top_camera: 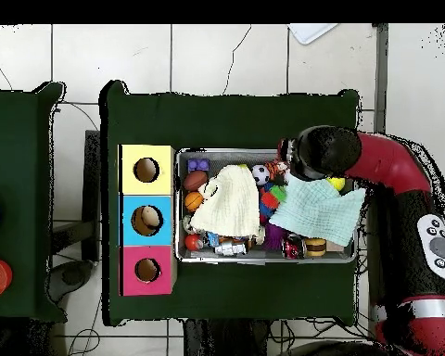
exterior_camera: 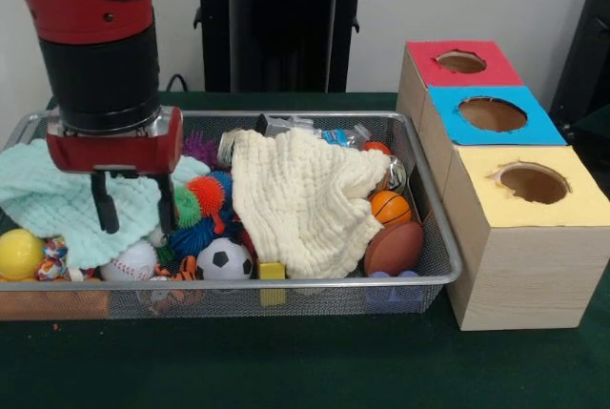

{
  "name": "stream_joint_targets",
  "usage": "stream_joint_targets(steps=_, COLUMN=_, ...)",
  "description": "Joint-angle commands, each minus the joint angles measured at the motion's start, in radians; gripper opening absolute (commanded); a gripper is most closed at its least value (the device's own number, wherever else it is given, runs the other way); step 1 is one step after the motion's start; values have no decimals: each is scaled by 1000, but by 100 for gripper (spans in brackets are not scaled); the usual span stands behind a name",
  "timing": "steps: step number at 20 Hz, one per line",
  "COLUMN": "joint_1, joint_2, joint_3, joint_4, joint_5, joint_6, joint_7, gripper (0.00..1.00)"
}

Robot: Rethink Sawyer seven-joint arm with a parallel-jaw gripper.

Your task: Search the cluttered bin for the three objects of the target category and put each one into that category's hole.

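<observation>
The end effector (exterior_camera: 134,203) hangs over the left part of the wire bin (exterior_camera: 440,237), its two black fingers (exterior_camera: 103,207) apart and empty, their tips just above a mint cloth (exterior_camera: 57,201) and a baseball (exterior_camera: 131,261). An orange, black-striped bit, perhaps the tiger toy (exterior_camera: 184,266), peeks out by the soccer ball (exterior_camera: 224,259) at the front rim. A cream cloth (exterior_camera: 300,201) covers the bin's middle. On the desk (exterior_camera: 286,366) right of the bin stands the wooden box (exterior_camera: 519,266); its red-ringed hole (exterior_camera: 461,61) is farthest back and open.
</observation>
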Motion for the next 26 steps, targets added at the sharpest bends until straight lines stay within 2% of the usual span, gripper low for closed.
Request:
stream_joint_targets(steps=1, joint_1=34, joint_2=155, joint_3=80, joint_4=-41, joint_5=-28, joint_6=52, joint_7=-168, gripper=100)
stream_joint_targets(steps=5, joint_1=53, joint_2=160, joint_3=67, joint_4=-10, joint_5=-18, joint_6=37, joint_7=-114, gripper=100)
stream_joint_targets(steps=10, joint_1=77, joint_2=116, joint_3=47, joint_4=54, joint_5=-12, joint_6=42, joint_7=-74, gripper=100)
stream_joint_targets(steps=12, joint_1=84, joint_2=126, joint_3=36, joint_4=48, joint_5=-38, joint_6=13, joint_7=-90, gripper=100)
stream_joint_targets(steps=16, joint_1=118, joint_2=221, joint_3=-13, joint_4=-78, joint_5=-169, joint_6=-98, joint_7=-146, gripper=100)
stream_joint_targets(steps=17, joint_1=121, joint_2=228, joint_3=-22, joint_4=-90, joint_5=-189, joint_6=-114, joint_7=-146, gripper=100)
stream_joint_targets(steps=19, joint_1=125, joint_2=219, joint_3=-34, joint_4=-86, joint_5=-210, joint_6=-126, joint_7=-135, gripper=100)
stream_joint_targets(steps=26, joint_1=136, joint_2=140, joint_3=-44, joint_4=-20, joint_5=-226, joint_6=-64, joint_7=-105, gripper=100)
